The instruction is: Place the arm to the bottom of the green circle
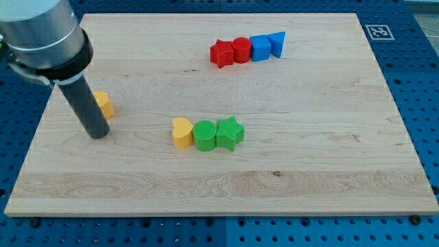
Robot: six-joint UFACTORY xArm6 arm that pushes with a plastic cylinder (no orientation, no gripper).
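1. A wooden bench (309, 178) is seen, set on blue pegboard.
2. The green circle (204, 135) is found mid-bench, between the yellow heart (181, 132) and the green star (230, 133).
3. No claw is fitted; my tip (99, 134) is placed well to the view's left of the circle.

Open board below green circle (204, 134)

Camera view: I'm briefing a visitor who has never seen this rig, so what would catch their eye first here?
The big dark rod at the view's left, my tip resting on the wooden board just in front of a partly hidden yellow block. Next, two tidy rows: yellow heart, green circle and green star mid-board; red star, red cylinder, blue cube and blue triangle near the top.
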